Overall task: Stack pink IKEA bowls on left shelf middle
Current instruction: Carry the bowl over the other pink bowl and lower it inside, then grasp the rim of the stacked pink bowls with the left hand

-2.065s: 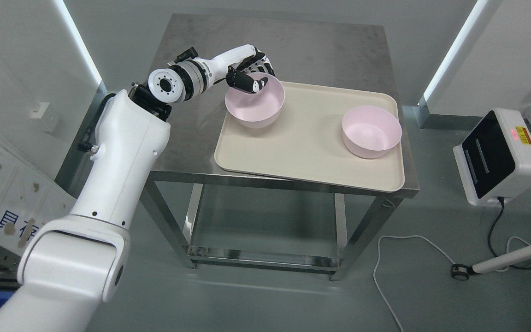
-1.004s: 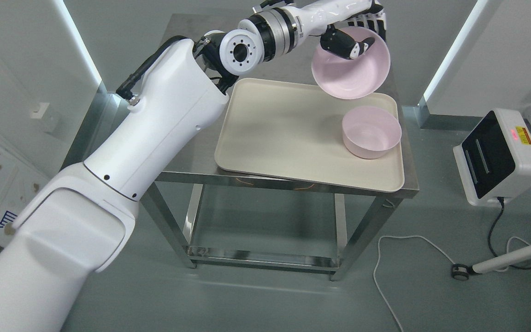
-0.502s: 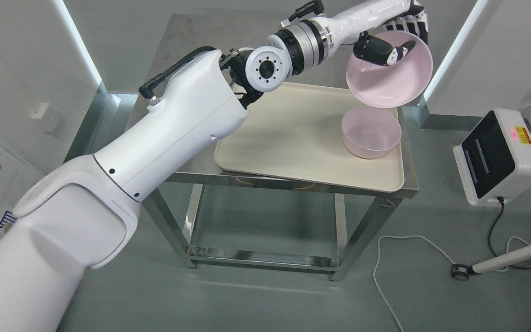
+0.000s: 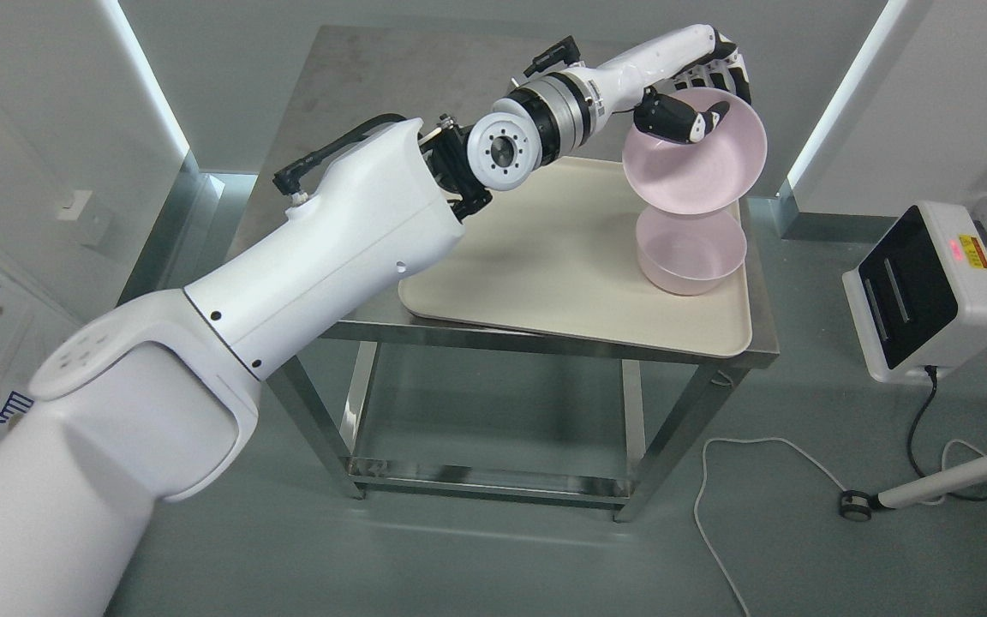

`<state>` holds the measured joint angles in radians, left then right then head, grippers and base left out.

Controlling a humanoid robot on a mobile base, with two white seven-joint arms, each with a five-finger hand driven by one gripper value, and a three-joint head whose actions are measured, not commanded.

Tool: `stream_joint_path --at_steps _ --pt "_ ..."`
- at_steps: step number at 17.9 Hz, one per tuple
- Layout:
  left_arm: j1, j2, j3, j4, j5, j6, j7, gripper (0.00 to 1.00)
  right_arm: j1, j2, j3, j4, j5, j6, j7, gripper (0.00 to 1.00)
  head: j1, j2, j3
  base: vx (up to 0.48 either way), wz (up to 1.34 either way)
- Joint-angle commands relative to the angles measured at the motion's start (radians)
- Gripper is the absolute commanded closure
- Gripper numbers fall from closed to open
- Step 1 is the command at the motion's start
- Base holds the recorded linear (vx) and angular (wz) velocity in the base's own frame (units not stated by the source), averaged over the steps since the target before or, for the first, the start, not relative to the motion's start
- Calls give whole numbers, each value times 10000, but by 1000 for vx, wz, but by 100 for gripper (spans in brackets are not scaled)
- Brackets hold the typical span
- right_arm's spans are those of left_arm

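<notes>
The left hand (image 4: 689,96) grips the far rim of 1 pink bowl (image 4: 699,167), thumb inside, holding it tilted above the second pink bowl (image 4: 689,254) on the beige tray (image 4: 545,274); the 2 bowls look just apart

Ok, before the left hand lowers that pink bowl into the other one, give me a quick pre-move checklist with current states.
1. Left hand grips the raised pink plastic bowl at its rim: ok.
2. Raised bowl level: not ok, it tilts toward the camera.
3. Second pink bowl upright on the beige rectangular tray: ok.
4. Raised bowl over the second bowl: ok, roughly; exact centring cannot tell.
5. Second bowl empty: ok as far as visible.
6. Gap between the bowls: cannot tell.
</notes>
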<state>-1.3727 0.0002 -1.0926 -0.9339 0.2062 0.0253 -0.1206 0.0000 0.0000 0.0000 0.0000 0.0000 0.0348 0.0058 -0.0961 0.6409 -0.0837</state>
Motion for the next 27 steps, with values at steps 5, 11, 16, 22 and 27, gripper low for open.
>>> stream_joint_path --at_steps 5,11,16,22,27 --pt "28 173 -702 381 837 100 24 83 291 -175 -107 -337 0 -10 3 0 0 0 0 0 0" --pt "59 173 -625 457 699 100 132 60 291 -175 -107 -337 0 -10 3 0 0 0 0 0 0" --pt "2367 173 2997 -1130 -478 38 103 16 291 -175 -107 -337 0 5 3 0 0 0 0 0 0" --pt "4614 173 5572 -4083 -1510 -1962 -482 4 291 -175 -107 -337 0 -10 3 0 0 0 0 0 0" --pt "5168 173 4886 -4682 -2398 -2585 -512 1 291 -175 -107 -337 0 -10 3 0 0 0 0 0 0"
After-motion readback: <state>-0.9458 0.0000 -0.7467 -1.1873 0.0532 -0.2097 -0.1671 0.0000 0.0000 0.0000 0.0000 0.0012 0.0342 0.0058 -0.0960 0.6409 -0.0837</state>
